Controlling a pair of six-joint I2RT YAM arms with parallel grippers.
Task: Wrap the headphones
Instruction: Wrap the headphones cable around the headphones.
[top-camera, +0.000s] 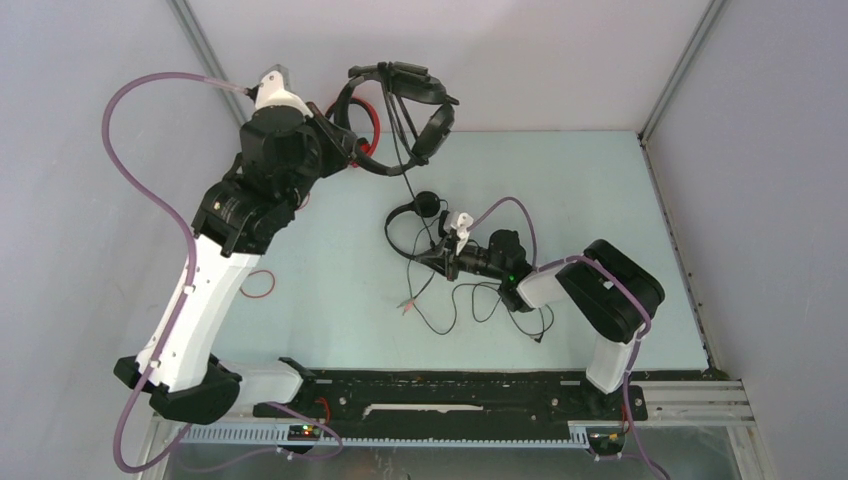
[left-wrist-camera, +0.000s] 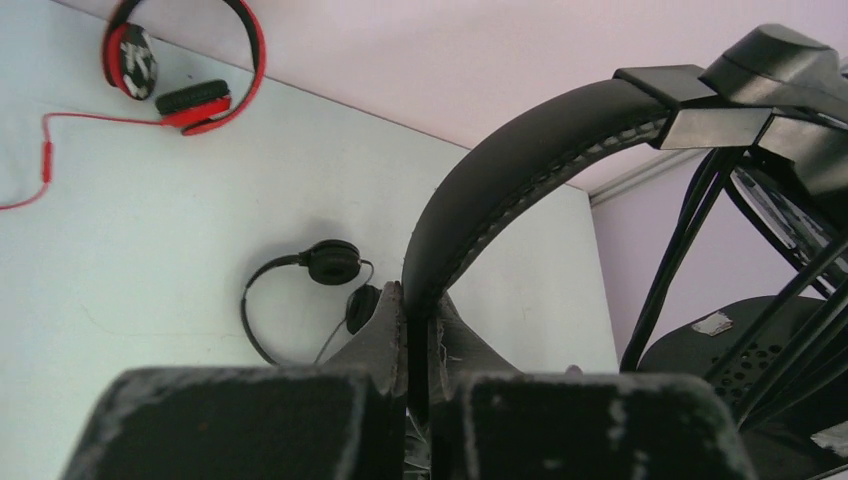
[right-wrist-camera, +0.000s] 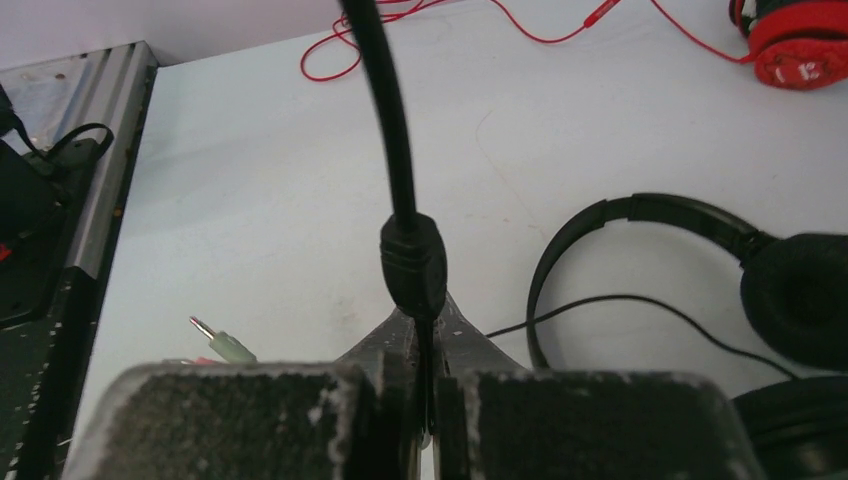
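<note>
Biggest worry for me is the black cable (right-wrist-camera: 385, 100) strung between the two arms. The right gripper (right-wrist-camera: 425, 320) has its fingers squeezed right down on it, just below a fat black moulded lump (right-wrist-camera: 412, 262) on the line. From there the cable runs straight up toward the raised headset. If either arm pulls away, I reckon that lump jams against the fingertips and the strain goes into the joint at the earcup.

Second thing: the slack tail loops over the pale blue-green worktop (top-camera: 620, 200) toward the near edge, with a green-tipped jack plug (right-wrist-camera: 225, 345) lying loose. It sits close to the small black headset (top-camera: 410, 225) in the middle of the worktop. Start winding and that tail could easily snag the wrong headset and drag it along. I can't tell from overhead which loops belong to which cable.

The big black padded over-ear headset (top-camera: 415, 95) is up in the air over the far edge, toward the far-left corner. The left gripper (left-wrist-camera: 418, 310) is clamped on its headband, with the padded band pinched edge-on between the fingertips and the earcups out beyond them. That's a skinny grip on a bulky thing, so it may twist or swing.

The red headset with black trim (left-wrist-camera: 185, 60) lies flat by the far edge, well apart from the right gripper.
</note>
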